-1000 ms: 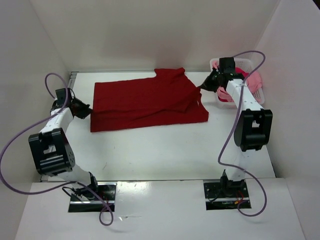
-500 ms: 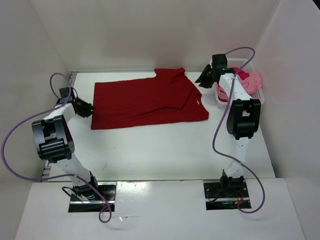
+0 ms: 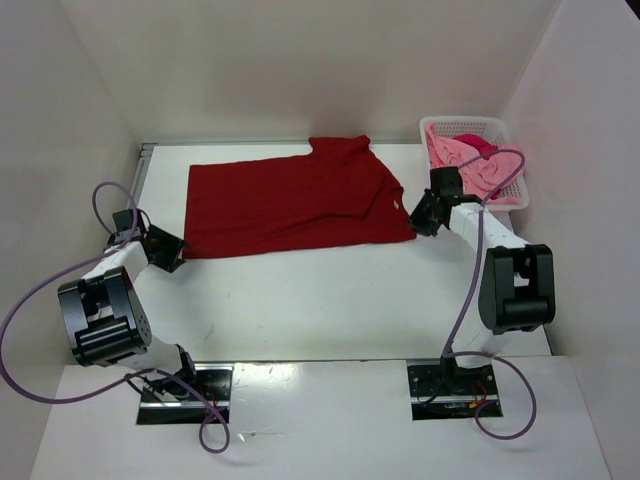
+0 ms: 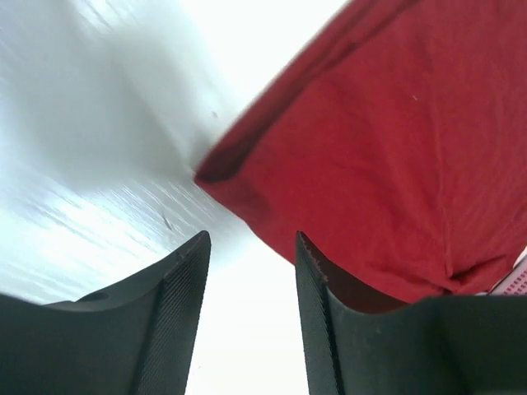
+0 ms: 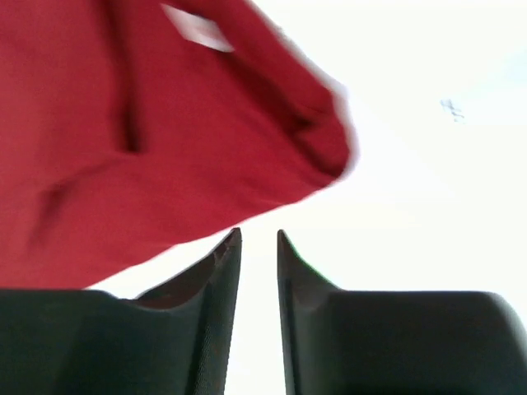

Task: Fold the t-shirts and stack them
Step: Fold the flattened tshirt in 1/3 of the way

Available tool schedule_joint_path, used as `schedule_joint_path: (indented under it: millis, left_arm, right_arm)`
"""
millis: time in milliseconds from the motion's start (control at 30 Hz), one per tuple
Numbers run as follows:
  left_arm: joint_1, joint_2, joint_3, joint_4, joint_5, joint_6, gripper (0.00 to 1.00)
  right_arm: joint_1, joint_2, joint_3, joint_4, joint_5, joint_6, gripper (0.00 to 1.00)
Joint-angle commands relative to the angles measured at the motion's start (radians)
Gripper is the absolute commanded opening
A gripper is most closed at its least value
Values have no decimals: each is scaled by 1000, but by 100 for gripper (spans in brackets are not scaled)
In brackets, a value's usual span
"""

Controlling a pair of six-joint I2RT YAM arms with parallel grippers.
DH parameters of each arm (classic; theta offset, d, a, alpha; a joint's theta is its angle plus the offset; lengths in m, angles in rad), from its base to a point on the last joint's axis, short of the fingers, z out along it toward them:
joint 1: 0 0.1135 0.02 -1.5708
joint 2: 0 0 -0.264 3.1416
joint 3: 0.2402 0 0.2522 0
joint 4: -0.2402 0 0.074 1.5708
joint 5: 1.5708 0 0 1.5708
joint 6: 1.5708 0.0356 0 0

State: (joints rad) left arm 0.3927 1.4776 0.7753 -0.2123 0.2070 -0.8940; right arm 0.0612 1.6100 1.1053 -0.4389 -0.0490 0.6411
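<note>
Since the table [image 3: 330, 300] carries the dark red t-shirt [image 3: 295, 205] partly folded, with its long axis running straight across from one of my grippers to the other, neither arm is nearer the cloth as a whole. Each has its own near corner to answer for.

Beyond my right gripper, and off to its right, the white mesh basket [image 3: 462, 124] holds the light pink t-shirt [image 3: 468, 172] bunched up. The magenta t-shirt [image 3: 484, 149] shows as a small bright patch on top of it. Both wait there, well apart from the red one.

My left gripper [image 4: 251, 247] sits low over the table, just outside the shirt's near left corner. Its jaws stand well apart with nothing between them, and the corner lies just ahead of the tips, a little to one side of the gap. The cloth widens away from me past it.

My right gripper [image 5: 258, 239] is at the opposite near corner. Its jaws are parted only narrowly and the slot is bare. The hem runs close by one tip, while the rounded corner itself lies ahead and off to the other side of the gap.

I judge the first fold has been laid down. The coming move turns on each gripper closing the short way to its own corner, so that the two ends can rise together along that long axis. The right will likely need to open wider first.
</note>
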Motion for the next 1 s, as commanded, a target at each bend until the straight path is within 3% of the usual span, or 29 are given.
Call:
schedule_joint_path:
  millis: [0,100,300,467,533,567,667,967]
  left_arm:
    - [11,41,-7,54,25,-20,54]
    - [11,90,-16,79,25,-31,52]
    - [11,133,15,99,25,-31,20]
    - [11,178,27,108,37,-31,3]
    - [11,187,36,108,28,-22,0]
    - [11,187,36,97,28,-11,0]
    - [11,175,36,85,19,0,0]
    - [29,15,-82,-44,28,52,0]
  right_arm:
    - [-8,27,-39,83,81,-1,38]
    - [-8,65,-48,106,81,9,40]
    - [-8,125,-48,134,104,51,44]
    - [22,194,-36,157,136,83,45]
    - [22,217,-27,157,136,95,37]
    - [22,217,-36,157,147,95,25]
    - [22,183,-65,135,163,118,1]
    - [-60,-159,-275,8,104,155,0]
